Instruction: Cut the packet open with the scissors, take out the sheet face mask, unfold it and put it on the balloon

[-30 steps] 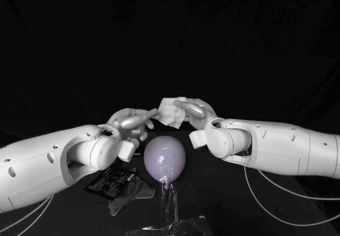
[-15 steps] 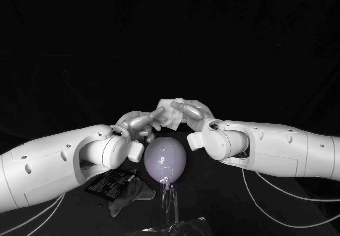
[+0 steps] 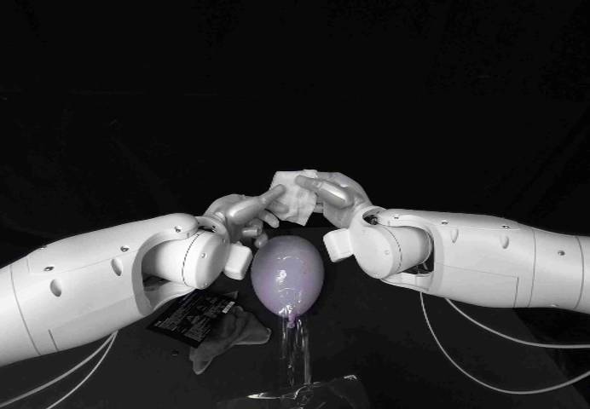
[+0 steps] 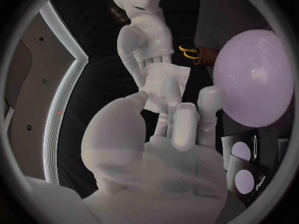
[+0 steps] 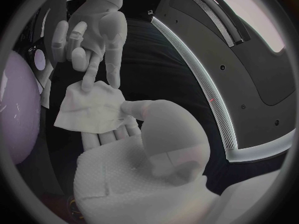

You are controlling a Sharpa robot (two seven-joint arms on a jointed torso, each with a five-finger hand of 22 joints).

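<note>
Head view, mask-unfolding stage. The right hand [image 3: 334, 194] pinches the folded sheet face mask [image 3: 292, 194] between thumb and fingers. It holds the mask in the air at 12 o'clock of the balloon [image 3: 288, 271], apart from it. The left hand [image 3: 244, 211] reaches in from 9 o'clock of the mask with its index finger extended and the other fingers curled. Its index fingertip lies at the mask's edge; whether the hand grips the sheet cannot be told. Compared with one second earlier, the left arm has swung inward and its hand has come nearer to the mask. The right hand, mask and balloon keep their places. The balloon stands upright on a clear stem [image 3: 295, 349]. The packet [image 3: 187, 317] lies flat on the black surface [image 3: 369, 341] at 8 o'clock of the balloon, partly under the left arm. Left wrist view: yellow-handled scissors [image 4: 190, 52] lie near the balloon.
</note>
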